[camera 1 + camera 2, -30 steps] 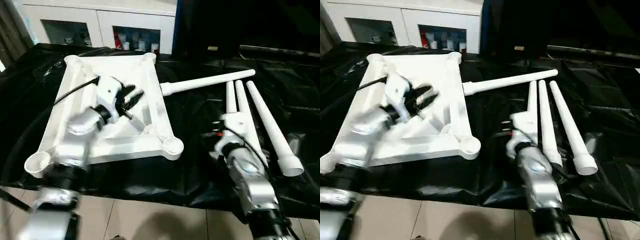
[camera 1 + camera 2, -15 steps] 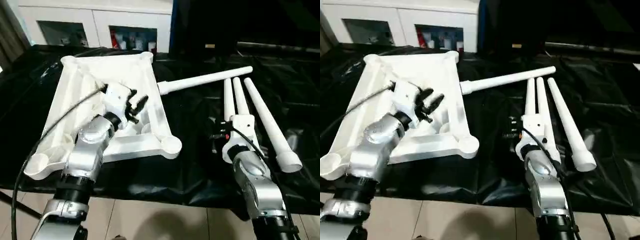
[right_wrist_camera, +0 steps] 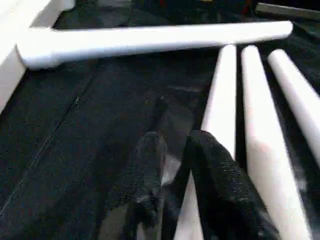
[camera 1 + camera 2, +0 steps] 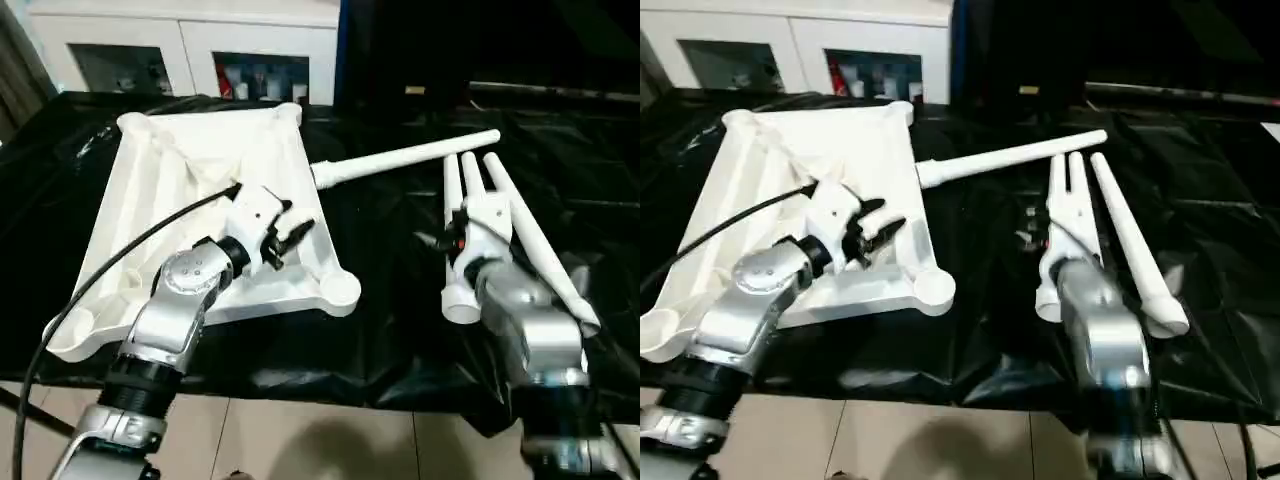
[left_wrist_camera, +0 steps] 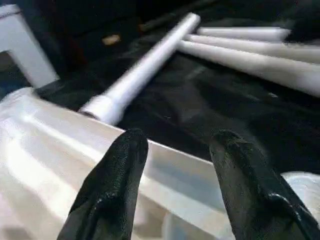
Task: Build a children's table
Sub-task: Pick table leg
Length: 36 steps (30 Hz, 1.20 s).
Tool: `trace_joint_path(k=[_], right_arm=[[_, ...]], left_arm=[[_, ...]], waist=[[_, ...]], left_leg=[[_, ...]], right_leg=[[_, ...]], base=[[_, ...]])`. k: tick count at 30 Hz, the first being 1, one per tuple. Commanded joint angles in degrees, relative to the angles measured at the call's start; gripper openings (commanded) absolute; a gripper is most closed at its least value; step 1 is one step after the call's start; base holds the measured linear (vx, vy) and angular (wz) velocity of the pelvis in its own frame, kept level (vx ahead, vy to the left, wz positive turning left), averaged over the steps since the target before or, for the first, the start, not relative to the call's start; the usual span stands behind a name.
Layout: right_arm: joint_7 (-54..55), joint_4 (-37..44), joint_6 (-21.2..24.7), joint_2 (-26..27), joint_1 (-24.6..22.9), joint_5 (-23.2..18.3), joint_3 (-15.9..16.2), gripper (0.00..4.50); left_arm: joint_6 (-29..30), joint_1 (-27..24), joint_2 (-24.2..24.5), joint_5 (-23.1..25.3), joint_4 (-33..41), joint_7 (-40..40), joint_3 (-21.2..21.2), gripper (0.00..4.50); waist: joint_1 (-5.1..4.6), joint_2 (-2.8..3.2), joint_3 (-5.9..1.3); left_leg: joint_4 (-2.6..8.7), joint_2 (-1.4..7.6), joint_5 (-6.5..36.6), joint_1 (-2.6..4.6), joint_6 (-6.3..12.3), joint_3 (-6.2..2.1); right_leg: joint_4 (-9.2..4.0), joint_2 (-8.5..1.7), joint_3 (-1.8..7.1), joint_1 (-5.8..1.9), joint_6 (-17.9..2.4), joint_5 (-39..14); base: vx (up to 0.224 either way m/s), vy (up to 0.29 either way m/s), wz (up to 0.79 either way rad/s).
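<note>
The children's table top (image 4: 190, 170) lies upside down on the left, ribbed side up, with round sockets at its corners. My left gripper (image 5: 175, 145) hovers over the top's right rim near the front right socket (image 4: 342, 288), open and holding nothing. One leg (image 4: 410, 160) lies crosswise, its thick end by that rim. Three more legs (image 3: 255, 100) lie side by side on the right. My right gripper (image 3: 175, 137) hangs low beside the leftmost of them (image 3: 220, 90). Its fingers (image 3: 210, 165) are a narrow gap apart with nothing between them.
A black sheet (image 4: 390, 260) covers the work surface up to its front edge, with tiled floor (image 4: 300, 440) below. A white cabinet with glass doors (image 4: 190, 40) stands behind. A black cable (image 4: 130, 250) runs from my left wrist across the table top.
My left gripper has moved right across the table top to its right rim and opened wider. My right arm has pushed forward over the three legs, and its fingers have parted slightly.
</note>
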State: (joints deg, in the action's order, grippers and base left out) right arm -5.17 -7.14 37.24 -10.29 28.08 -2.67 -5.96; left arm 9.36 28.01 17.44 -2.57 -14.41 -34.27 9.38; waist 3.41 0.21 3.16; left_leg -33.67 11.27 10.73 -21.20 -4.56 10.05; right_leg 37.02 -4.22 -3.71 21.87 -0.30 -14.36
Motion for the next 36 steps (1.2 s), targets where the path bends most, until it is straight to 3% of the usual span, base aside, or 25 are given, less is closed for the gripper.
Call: trace_joint_path(k=[1, 3, 11, 16, 19, 21, 24, 30, 36], right_arm=[[0.75, -2.29, 2.09, -1.02, 1.73, -0.45, -1.46, 1.35], [0.23, -5.81, 2.87, -1.94, 4.13, -0.48, -1.88, 1.49], [-0.37, -10.27, 6.75, -2.70, 6.91, -0.83, -1.98, 2.21], [-0.16, -12.30, 7.41, -2.91, 7.49, -1.15, -2.32, 2.74], [-0.39, -12.80, 7.87, -2.98, 7.78, -1.30, -2.52, 2.80], [-0.74, -13.40, 8.68, -3.25, 8.14, -1.43, -2.71, 3.16], [-0.88, -13.94, 9.20, -3.53, 8.39, -1.49, -2.87, 3.26], [-1.92, -15.76, 14.06, -4.39, 9.62, -0.36, -0.28, 3.92], [-1.20, -18.22, 17.98, -3.98, 11.47, -1.10, -0.99, 3.92]], left_arm=[[1.09, 0.43, 0.91, 0.45, 1.68, -1.80, 0.97, 2.44], [1.64, 0.50, 1.74, 0.49, 2.16, -2.56, 1.11, 2.44], [3.49, -0.21, 4.12, -0.07, 4.47, -6.55, 2.13, 2.44], [4.21, -1.17, 6.13, -1.76, 7.52, -11.59, 3.39, 2.44], [4.10, -1.44, 6.90, -2.01, 8.52, -13.25, 3.98, 2.44], [4.65, -1.77, 7.80, -2.76, 10.19, -15.66, 4.57, 2.44], [5.00, -1.92, 8.32, -3.36, 11.37, -17.13, 4.77, 2.44], [5.31, -1.64, 8.81, -2.94, 11.71, -17.68, 5.16, 2.44], [6.18, -1.52, 9.21, -2.97, 12.82, -18.26, 5.11, 2.44]], waist=[[0.17, 0.19, -3.96], [0.18, -0.09, -4.14], [0.39, -0.19, -4.25], [0.37, -0.12, -4.20], [0.36, -0.15, -4.23], [0.38, -0.23, -4.27], [0.32, -0.13, -4.20], [0.28, -0.19, -4.29], [0.27, -0.45, -4.35]], left_leg=[[3.02, 1.33, 0.92, 0.61, 0.49, -0.43], [2.91, 1.24, 0.14, 0.60, 0.46, -0.38], [2.71, 1.24, -1.52, 0.56, 1.83, -0.30], [2.73, 1.30, -1.02, 0.58, 1.33, -0.20], [2.70, 1.23, -1.25, 0.55, 1.34, -0.23], [2.73, 1.28, -1.11, 0.56, 1.22, -0.24], [2.68, 1.27, -1.20, 0.56, 1.07, -0.15], [2.62, 1.17, -1.75, 0.57, 1.11, -0.16], [2.58, 1.17, -2.11, 0.54, 1.22, -0.13]], right_leg=[[-3.64, -3.12, 3.17, -3.35, -12.30, 11.41], [-3.50, -3.16, 3.13, -3.50, -12.75, 12.18], [-3.16, -3.12, 3.06, -3.48, -13.51, 13.84], [-3.18, -3.13, 3.06, -3.37, -13.74, 12.52], [-3.14, -3.12, 3.05, -3.49, -13.56, 12.82], [-3.10, -3.22, 3.06, -3.50, -13.53, 12.27], [-3.11, -3.07, 3.03, -3.41, -13.61, 12.25], [-3.07, -2.97, 2.99, -3.50, -13.83, 12.80], [-2.98, -3.02, 3.00, -3.55, -14.03, 12.65]], base=[[0.000, 0.000, 0.00], [0.000, 0.000, 0.00], [0.000, 0.000, 0.00], [0.000, 0.000, 0.00], [0.000, 0.000, 0.00], [0.000, 0.000, 0.00], [0.000, 0.000, 0.00], [0.000, 0.000, 0.00], [0.000, 0.000, 0.00]])
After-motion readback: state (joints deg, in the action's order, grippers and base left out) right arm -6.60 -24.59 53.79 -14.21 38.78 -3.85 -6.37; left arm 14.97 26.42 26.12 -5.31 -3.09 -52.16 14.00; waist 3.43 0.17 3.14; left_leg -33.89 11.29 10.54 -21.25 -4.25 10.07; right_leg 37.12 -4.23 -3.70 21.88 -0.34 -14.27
